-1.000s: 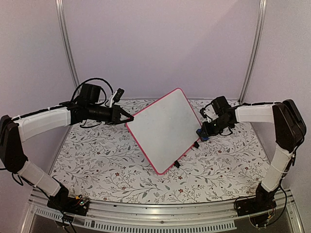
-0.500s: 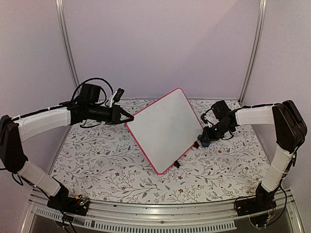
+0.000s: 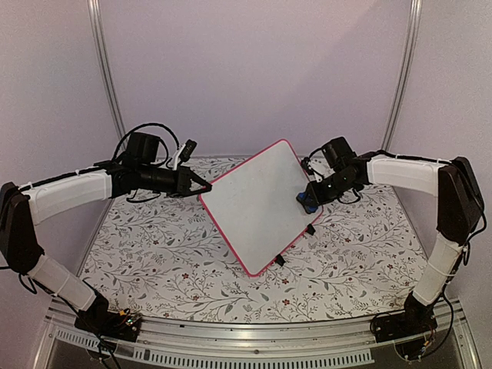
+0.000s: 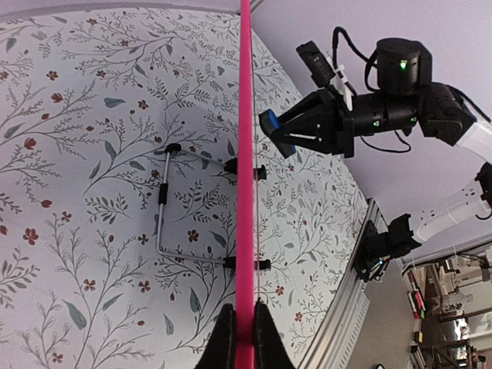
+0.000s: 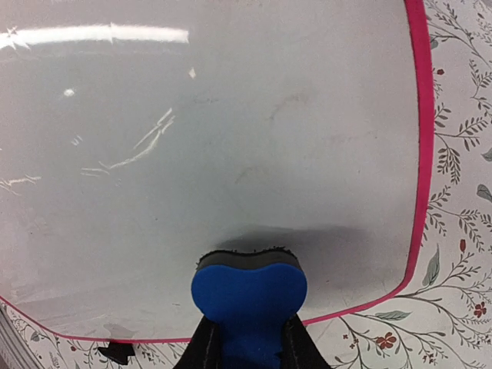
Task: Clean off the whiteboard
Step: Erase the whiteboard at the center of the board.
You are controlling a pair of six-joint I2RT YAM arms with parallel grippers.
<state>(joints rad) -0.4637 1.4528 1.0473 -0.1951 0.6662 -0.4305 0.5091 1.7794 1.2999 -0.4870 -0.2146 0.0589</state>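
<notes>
The whiteboard [image 3: 257,204] is standing tilted over the flowered table [image 3: 154,261]; the left gripper [image 3: 201,184] is pinching its pink frame, jaws pressed tight on the thin edge; the right gripper [image 3: 314,198] is squeezing a blue eraser [image 5: 248,288] just at the white face. The board is probably light, stiff and slippery; gripping the frame seems safest.

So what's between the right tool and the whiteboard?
The blue eraser, pinched in the right tool, its dark felt side facing the whiteboard. The right wrist view shows it best.
</notes>
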